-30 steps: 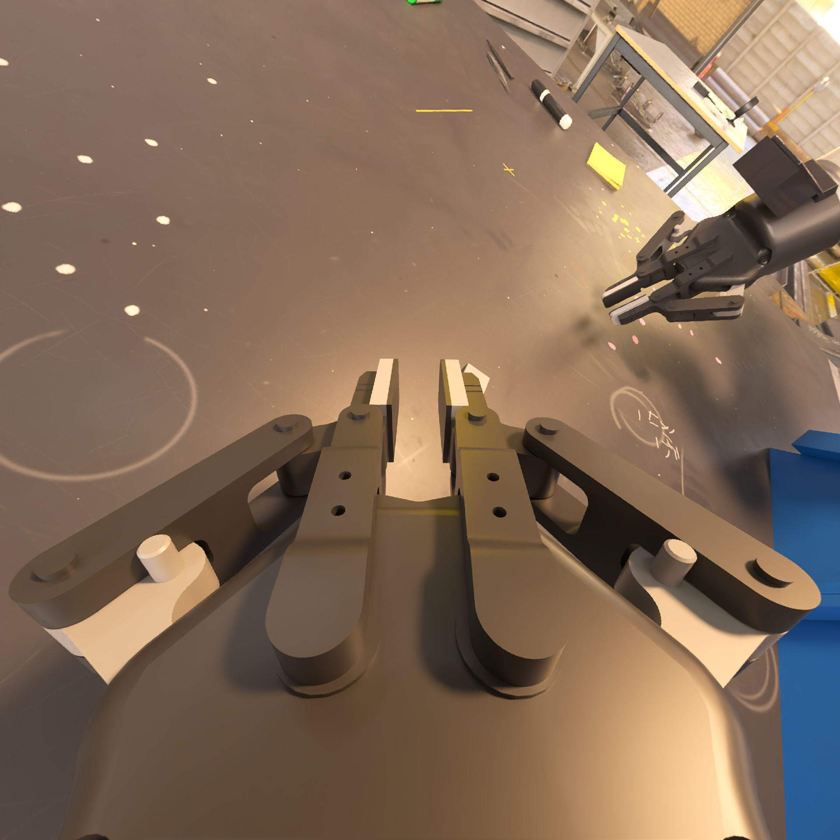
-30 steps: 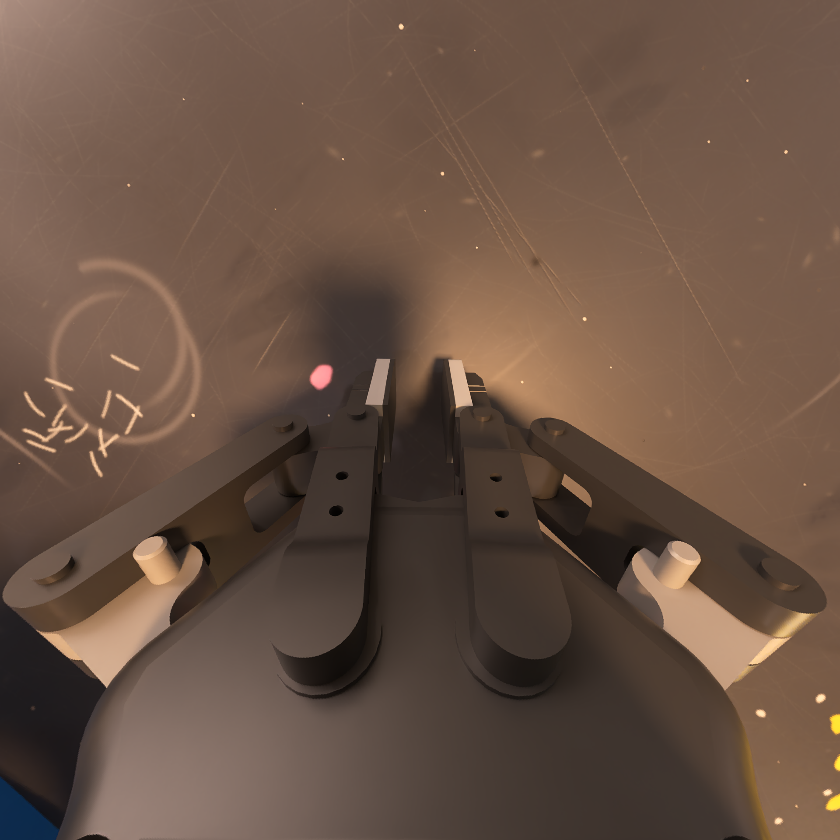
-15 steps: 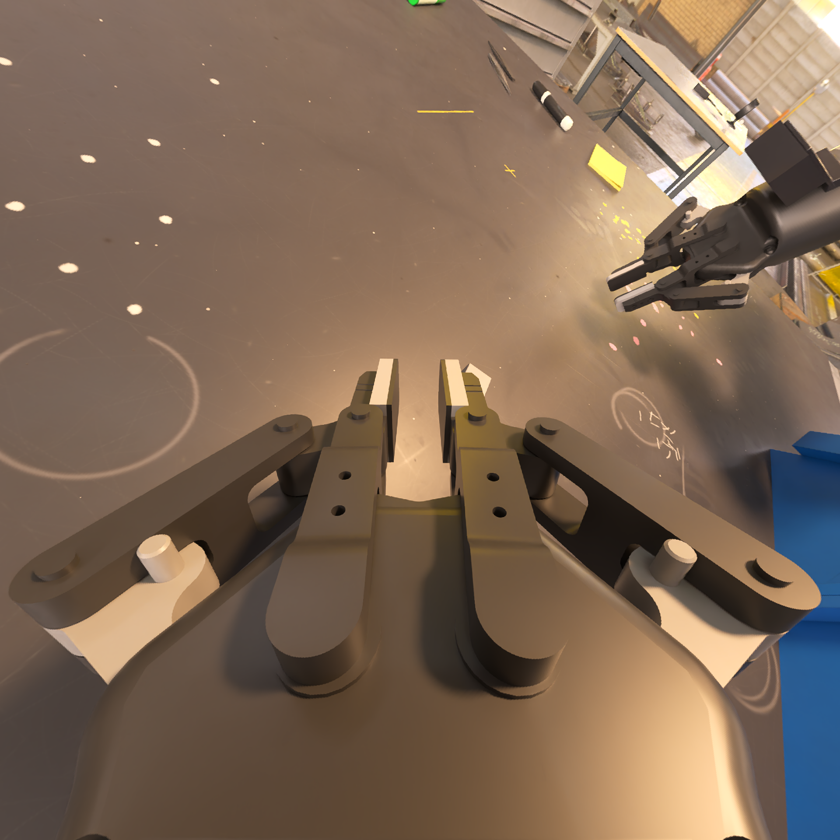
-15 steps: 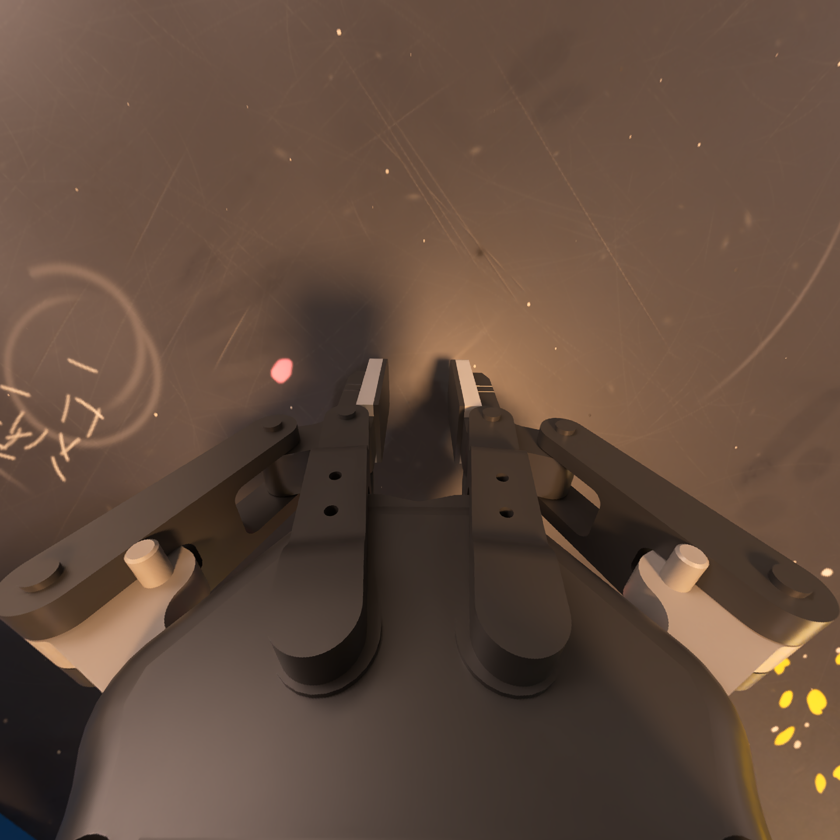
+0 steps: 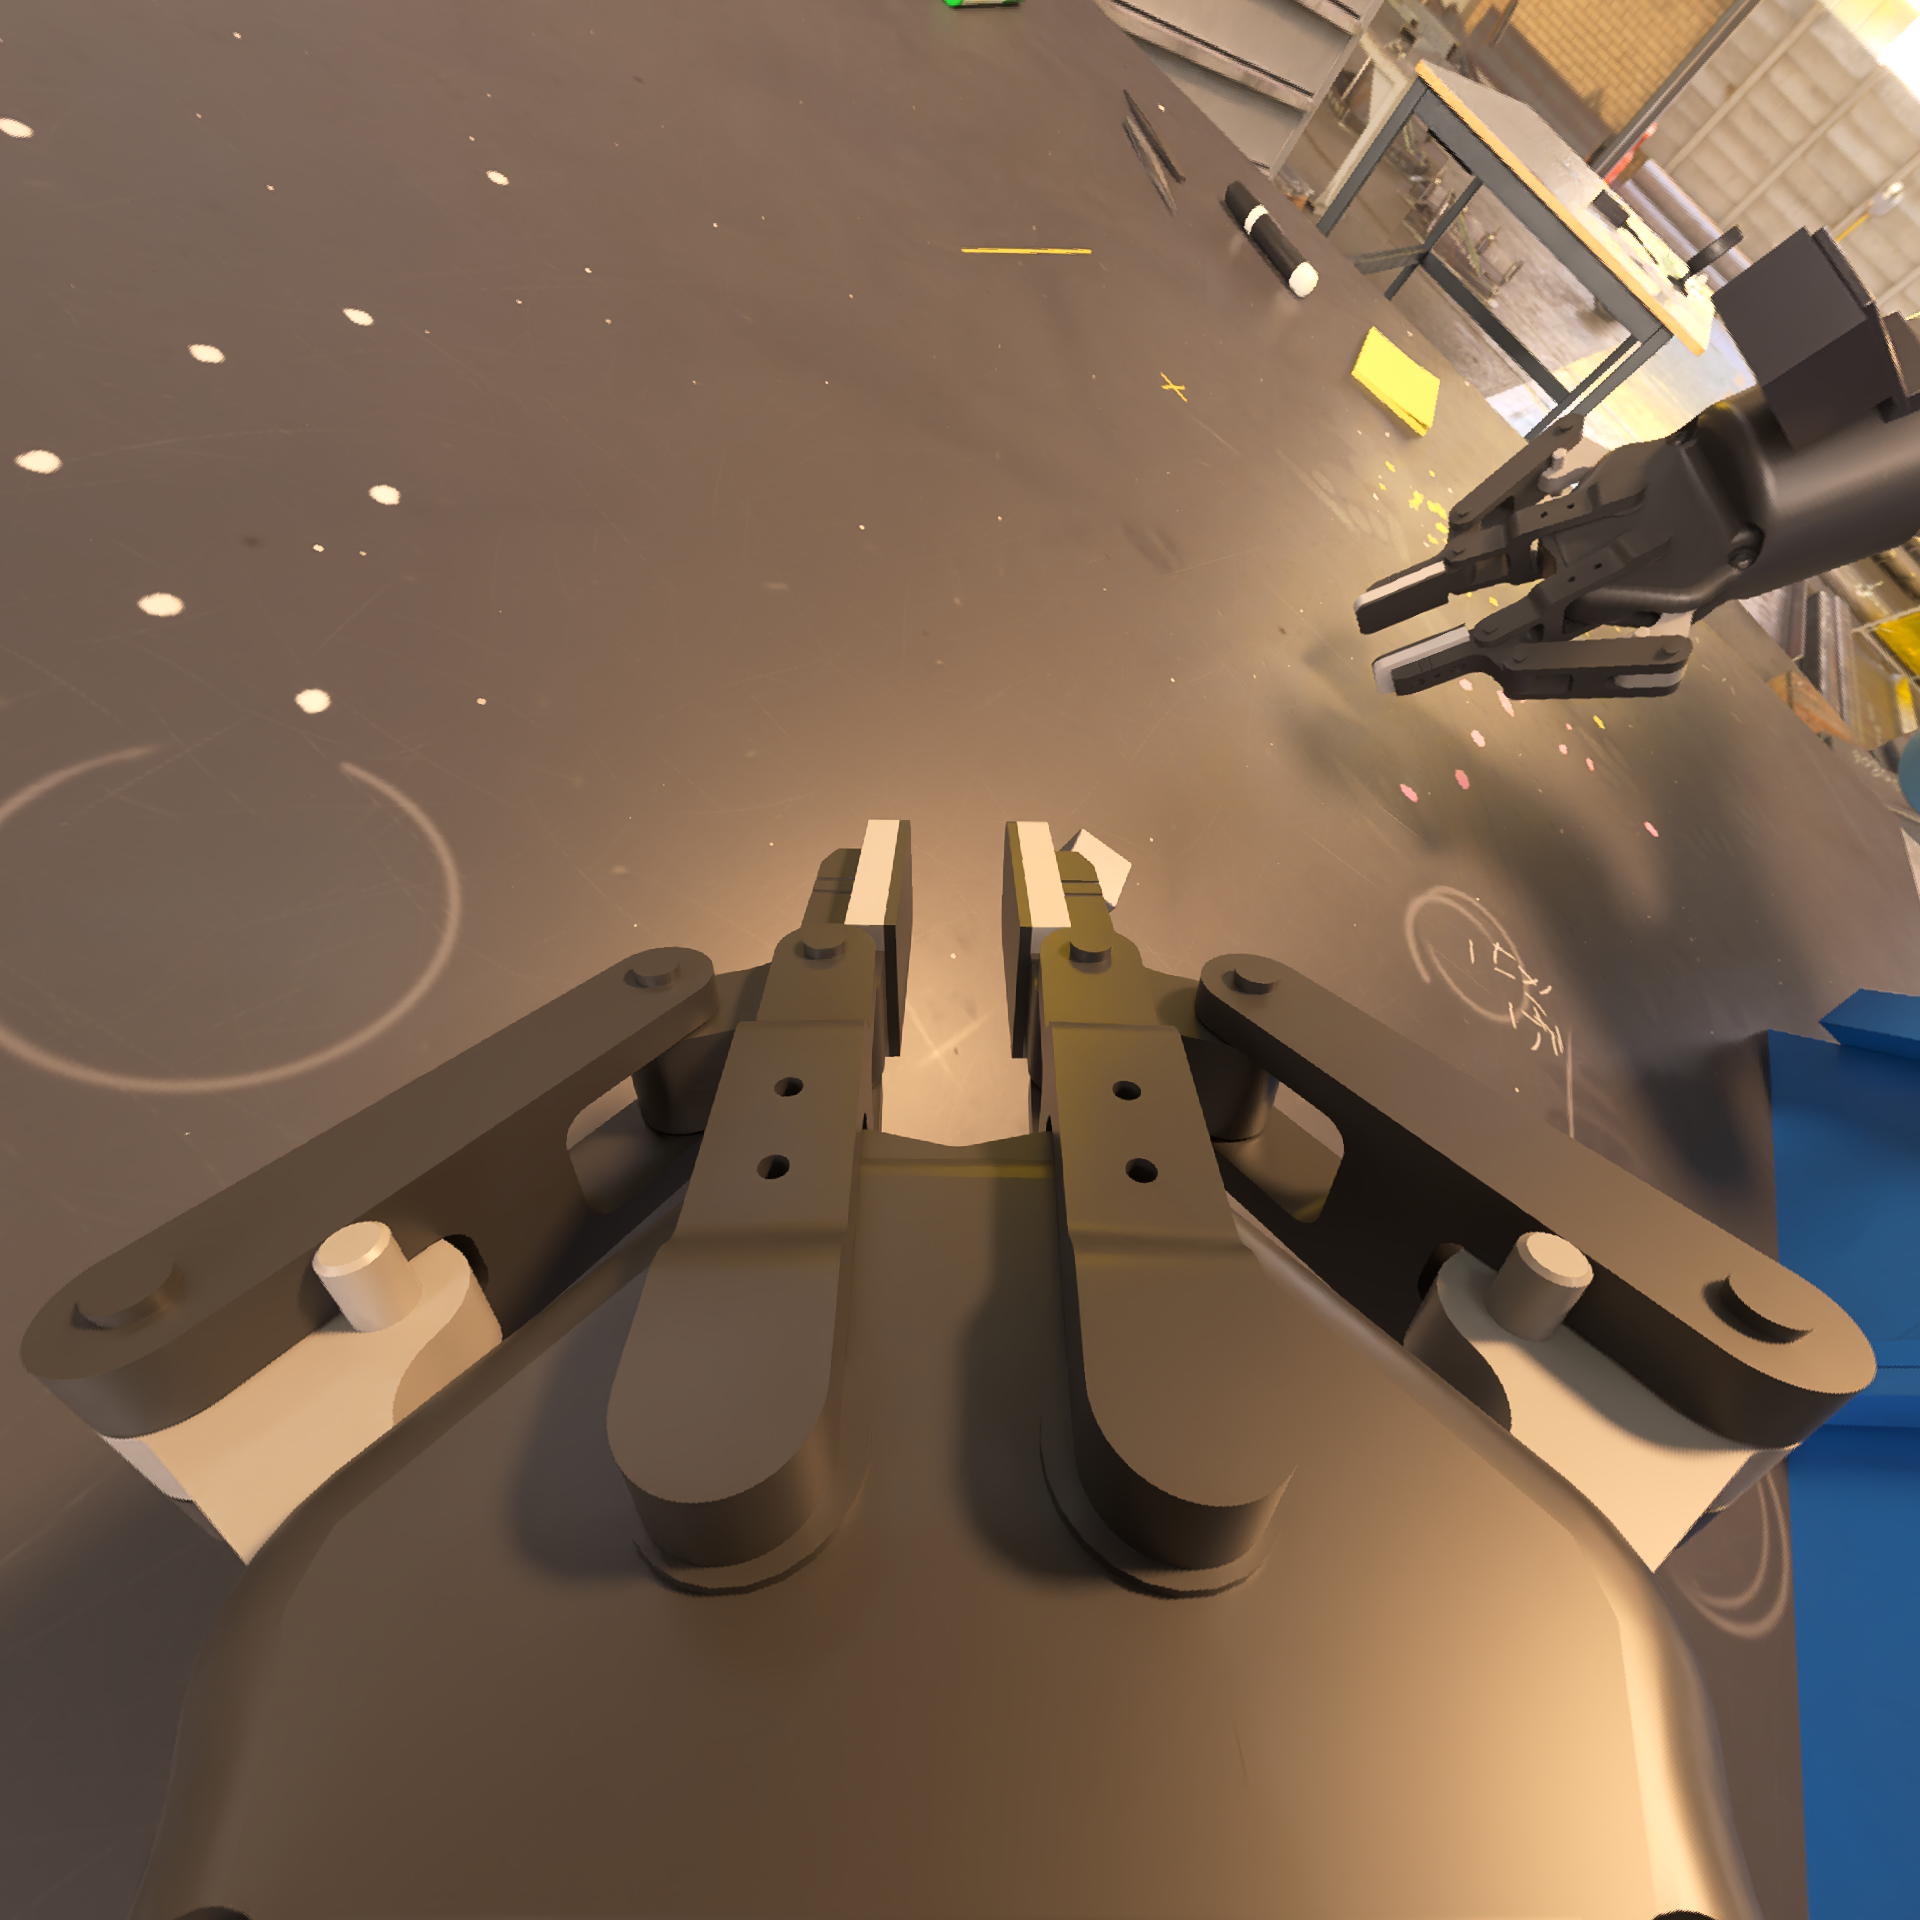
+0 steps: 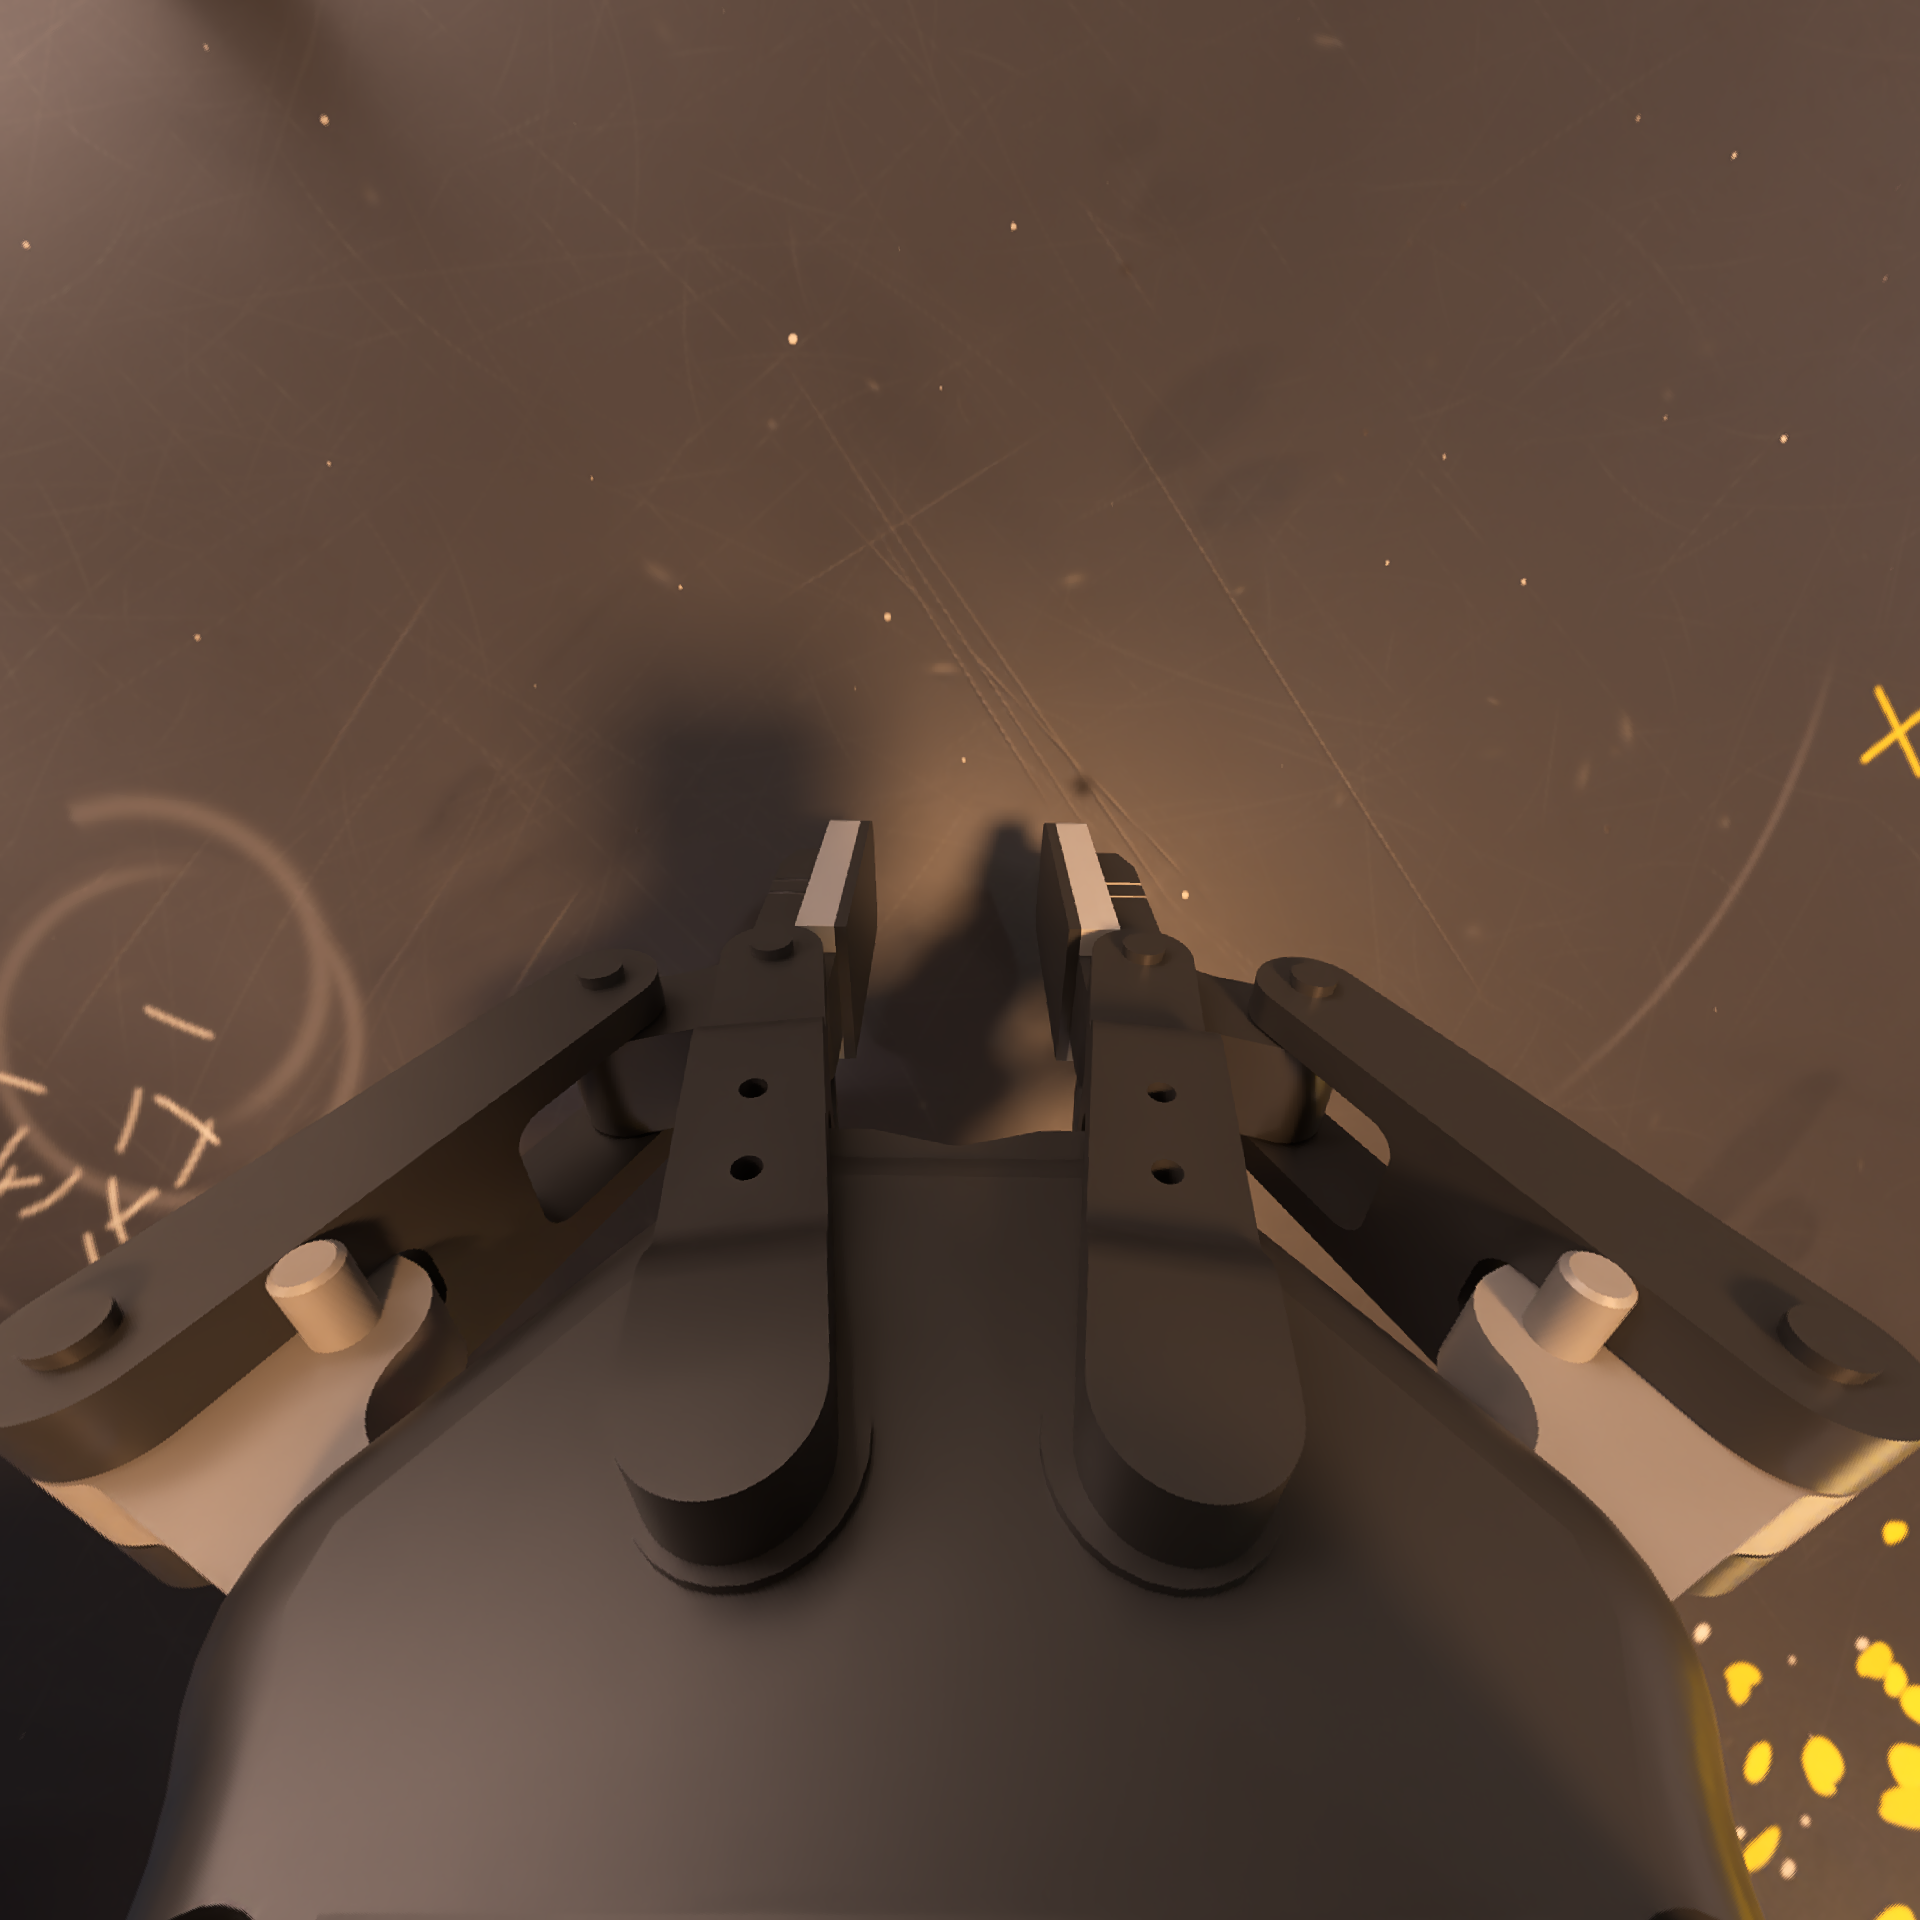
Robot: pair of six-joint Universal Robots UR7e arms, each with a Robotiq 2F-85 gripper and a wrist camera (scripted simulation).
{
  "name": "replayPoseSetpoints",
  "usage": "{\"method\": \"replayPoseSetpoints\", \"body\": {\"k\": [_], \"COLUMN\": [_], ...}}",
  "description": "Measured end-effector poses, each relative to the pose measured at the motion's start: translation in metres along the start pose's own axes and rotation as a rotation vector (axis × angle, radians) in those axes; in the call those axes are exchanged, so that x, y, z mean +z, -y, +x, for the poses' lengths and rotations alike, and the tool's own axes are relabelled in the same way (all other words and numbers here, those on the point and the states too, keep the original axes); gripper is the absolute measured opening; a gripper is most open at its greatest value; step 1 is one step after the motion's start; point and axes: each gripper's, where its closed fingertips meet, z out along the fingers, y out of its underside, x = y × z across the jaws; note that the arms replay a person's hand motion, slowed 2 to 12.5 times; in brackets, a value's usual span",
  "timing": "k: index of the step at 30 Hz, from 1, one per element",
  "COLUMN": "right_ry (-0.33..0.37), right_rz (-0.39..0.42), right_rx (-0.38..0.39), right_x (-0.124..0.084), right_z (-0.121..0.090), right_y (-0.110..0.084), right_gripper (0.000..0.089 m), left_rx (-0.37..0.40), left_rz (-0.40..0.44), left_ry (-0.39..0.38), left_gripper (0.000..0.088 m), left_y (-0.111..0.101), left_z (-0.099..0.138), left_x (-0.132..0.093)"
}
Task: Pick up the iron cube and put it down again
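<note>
A small pale grey cube (image 5: pixel 1103 869) sits on the dark table, just beyond and to the right of my left gripper's right fingertip, which partly hides it. My left gripper (image 5: pixel 956 873) is low over the table, its fingers a narrow gap apart with only bare table between them. My right gripper (image 5: pixel 1387 634) hovers above the table at the far right of the left wrist view. In its own view the right gripper (image 6: pixel 954 883) is open and empty over scratched table; the cube does not show there.
A blue box (image 5: pixel 1849 1195) stands at the right edge. A yellow block (image 5: pixel 1397 379) and a black marker (image 5: pixel 1268 244) lie far back right, near the table's edge. Chalk circles (image 5: pixel 208 925) and yellow paint spots (image 6: pixel 1829 1756) mark the surface.
My right gripper's fingers have spread wider, and it has shifted over the table, away from the chalk scribble. My left gripper and the cube have not moved.
</note>
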Motion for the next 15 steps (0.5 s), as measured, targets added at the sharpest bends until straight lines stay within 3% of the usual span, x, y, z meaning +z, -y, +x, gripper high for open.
{"method": "replayPoseSetpoints", "body": {"k": [7, 15], "right_ry": [-0.03, -0.002], "right_rz": [0.019, 0.065], "right_rx": [-0.005, 0.005], "right_x": [0.007, 0.015], "right_z": [0.006, 0.003], "right_y": [0.011, 0.028], "right_gripper": [0.0297, 0.0315], "left_rx": [-0.001, -0.002], "left_rz": [0.0, 0.001], "left_ry": [0.001, 0.002], "left_gripper": [0.0159, 0.0158], "left_y": [0.0, 0.0], "left_z": [0.0, -0.001], "left_x": [0.0, 0.0]}}
